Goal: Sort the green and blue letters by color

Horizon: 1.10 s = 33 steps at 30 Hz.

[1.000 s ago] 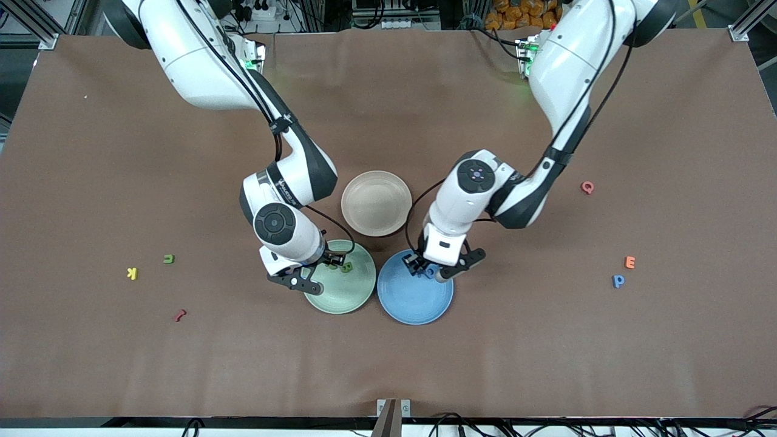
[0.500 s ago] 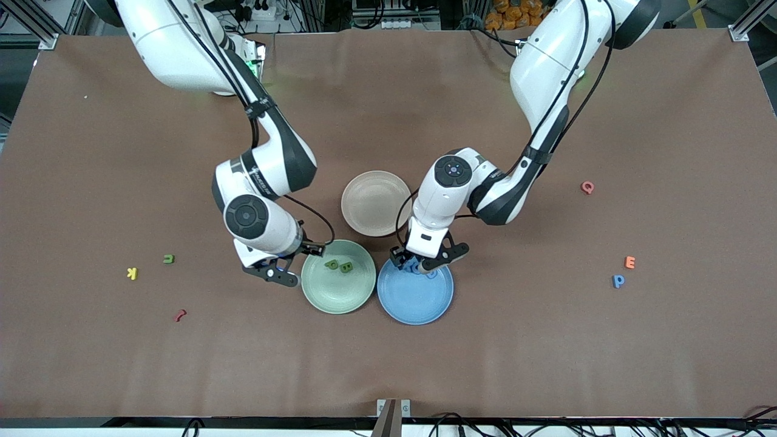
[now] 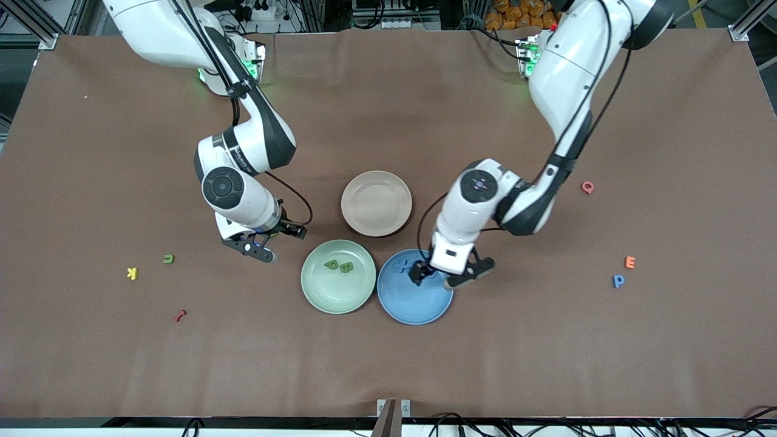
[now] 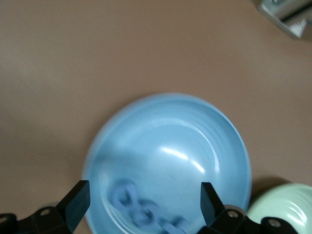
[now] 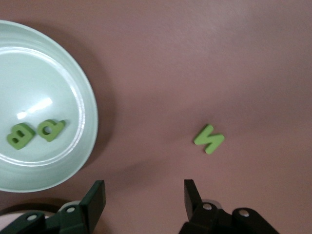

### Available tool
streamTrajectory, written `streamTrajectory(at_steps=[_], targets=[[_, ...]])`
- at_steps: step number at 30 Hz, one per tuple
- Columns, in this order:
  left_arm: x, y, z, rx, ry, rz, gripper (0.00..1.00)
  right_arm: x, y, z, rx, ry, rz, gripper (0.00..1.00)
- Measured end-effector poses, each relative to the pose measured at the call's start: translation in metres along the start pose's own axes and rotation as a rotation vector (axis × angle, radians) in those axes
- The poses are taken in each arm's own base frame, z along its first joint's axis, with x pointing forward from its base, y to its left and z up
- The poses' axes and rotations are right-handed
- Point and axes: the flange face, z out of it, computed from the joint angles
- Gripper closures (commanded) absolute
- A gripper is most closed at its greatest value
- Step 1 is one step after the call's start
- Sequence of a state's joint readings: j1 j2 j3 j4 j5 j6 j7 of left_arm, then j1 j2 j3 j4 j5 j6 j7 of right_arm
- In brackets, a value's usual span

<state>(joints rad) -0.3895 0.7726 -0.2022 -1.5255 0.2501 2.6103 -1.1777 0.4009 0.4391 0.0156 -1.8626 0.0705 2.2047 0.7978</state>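
Left gripper (image 4: 141,204) open over blue letters (image 4: 146,212) – blurred; right gripper (image 5: 144,197) open beside green N (image 5: 209,139).

The front camera looks down from high across the table (image 3: 388,364), facing both arm bases, and takes in all three plates. The left wrist camera looks straight down, close over the blue plate (image 4: 168,161), with the green plate's (image 4: 287,207) rim at its edge. The right wrist camera looks down close beside the green plate, which all views share.
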Motion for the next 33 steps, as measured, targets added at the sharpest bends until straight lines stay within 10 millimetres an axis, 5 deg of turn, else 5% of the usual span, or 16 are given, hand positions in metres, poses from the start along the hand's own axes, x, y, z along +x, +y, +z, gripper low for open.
streamTrajectory(at_steps=[12, 33], targets=[[0.096, -0.093, -0.029, 0.136, -0.016, 0.234, 0.00, -0.015, 0.021, 0.014, -0.038, -0.031, 0.064, 0.28], [0.212, -0.327, -0.041, 0.235, -0.156, 0.728, 0.00, -0.003, 0.070, 0.051, -0.026, -0.011, 0.139, 0.32]])
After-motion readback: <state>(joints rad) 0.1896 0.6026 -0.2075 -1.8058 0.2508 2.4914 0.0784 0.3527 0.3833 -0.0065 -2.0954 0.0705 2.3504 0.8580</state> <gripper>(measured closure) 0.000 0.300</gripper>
